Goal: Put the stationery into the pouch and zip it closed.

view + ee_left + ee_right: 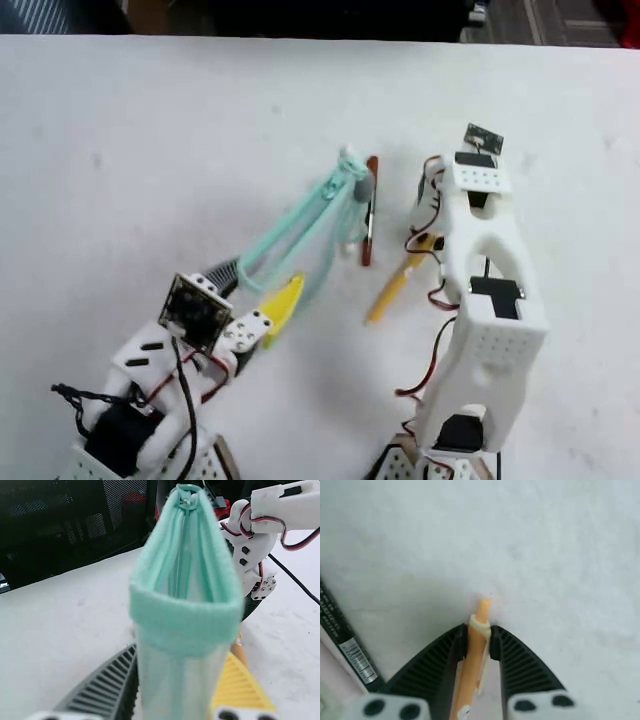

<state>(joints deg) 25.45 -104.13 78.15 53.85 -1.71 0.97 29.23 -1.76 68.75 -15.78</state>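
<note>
From above, the left pincer (252,290) clamps the near end of the green pouch (300,230), which stretches over the table (120,150) toward a brown pen (370,215), while the right pincer (425,245) sits at an orange pen (392,290) nearby. Close up at the left wrist, the pouch (182,610) stands pinched between 1 grey and 1 yellow finger, its zip looking parted, which the top view barely shows. At the right wrist, the jaws are closed tight on the orange pen (481,612), so loading is the step in hand; next, I judge, that pen must be lifted and aimed into the mouth.
</note>
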